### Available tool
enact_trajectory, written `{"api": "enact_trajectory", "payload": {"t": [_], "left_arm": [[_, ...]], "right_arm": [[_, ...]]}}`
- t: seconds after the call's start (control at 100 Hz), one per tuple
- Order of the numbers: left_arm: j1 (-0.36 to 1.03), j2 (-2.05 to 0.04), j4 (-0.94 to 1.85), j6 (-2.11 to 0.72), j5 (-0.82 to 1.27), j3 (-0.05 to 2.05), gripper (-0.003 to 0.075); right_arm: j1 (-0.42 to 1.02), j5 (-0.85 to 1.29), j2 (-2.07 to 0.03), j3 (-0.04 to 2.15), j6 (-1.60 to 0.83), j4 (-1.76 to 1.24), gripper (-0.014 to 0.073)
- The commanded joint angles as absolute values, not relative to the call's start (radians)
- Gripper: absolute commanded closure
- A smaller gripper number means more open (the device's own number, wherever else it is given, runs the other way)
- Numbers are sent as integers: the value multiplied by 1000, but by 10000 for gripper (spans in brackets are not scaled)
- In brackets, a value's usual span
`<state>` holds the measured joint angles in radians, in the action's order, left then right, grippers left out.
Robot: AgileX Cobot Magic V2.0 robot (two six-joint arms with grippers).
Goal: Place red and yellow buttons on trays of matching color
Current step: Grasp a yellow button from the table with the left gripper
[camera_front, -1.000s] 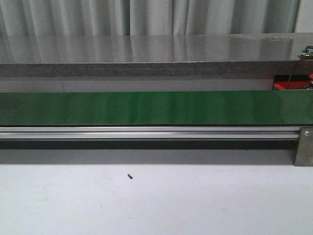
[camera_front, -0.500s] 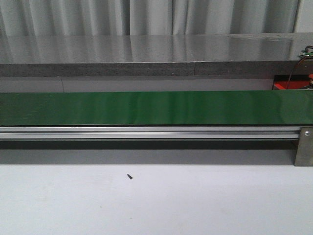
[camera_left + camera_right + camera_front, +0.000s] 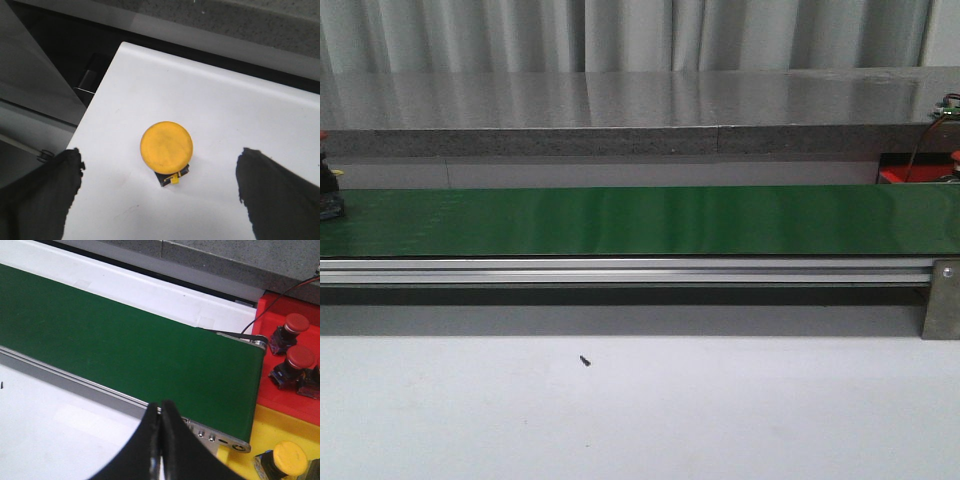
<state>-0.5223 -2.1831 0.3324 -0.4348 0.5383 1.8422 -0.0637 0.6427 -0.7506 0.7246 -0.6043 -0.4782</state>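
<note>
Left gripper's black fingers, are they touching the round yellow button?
Apart. The left wrist view shows white surface between the yellow button and each of the open left gripper's fingers.

White tabletop, green belt, two coloured trays

From the front camera I see the white tabletop (image 3: 640, 410) bare apart from one tiny dark speck (image 3: 585, 360), and behind it the green conveyor belt (image 3: 640, 220) in its aluminium rail (image 3: 620, 270), with a small dark object (image 3: 328, 195) riding at its far left end. My right wrist camera shows the belt's end meeting a red tray (image 3: 285, 390) carrying red buttons (image 3: 299, 358) and, beside it, a yellow tray (image 3: 250, 462) with a yellow button (image 3: 287, 456). My left wrist camera shows another yellow button (image 3: 166, 146) standing upright on a white surface (image 3: 225, 115).
</note>
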Motion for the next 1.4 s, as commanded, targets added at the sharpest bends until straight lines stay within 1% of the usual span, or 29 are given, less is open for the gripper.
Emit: {"api": "enact_trajectory", "payload": {"t": [0.0,0.31,0.51,0.97,1.02,1.07,1.14,1.24,1.29,1.33,1.39], "left_arm": [[-521,-2157,352,-426,477,1904,108],[-489,-2255,376,-426,446,1990,108],[-472,-2301,376,-426,416,2001,108],[-470,-2322,369,-426,413,2003,119],[-470,-2322,369,-426,415,2003,141],[-470,-2322,369,-426,417,2003,183],[-470,-2322,363,-426,419,2003,268],[-470,-2322,342,-426,434,2003,408],[-470,-2322,338,-426,452,2009,461],[-472,-2322,338,-426,470,2014,491],[-472,-2317,338,-426,504,2030,515]], "right_arm": [[-69,578,-745,747,-607,-498,662],[-69,578,-745,747,-607,-498,662],[-69,578,-745,747,-607,-498,662],[-69,578,-745,747,-607,-498,662],[-69,578,-745,747,-607,-498,662],[-69,578,-745,747,-607,-498,662],[-69,578,-745,747,-607,-498,662],[-69,578,-745,747,-607,-498,662],[-69,578,-745,747,-607,-498,662],[-69,578,-745,747,-607,-498,662],[-69,578,-745,747,-607,-498,662]]}}
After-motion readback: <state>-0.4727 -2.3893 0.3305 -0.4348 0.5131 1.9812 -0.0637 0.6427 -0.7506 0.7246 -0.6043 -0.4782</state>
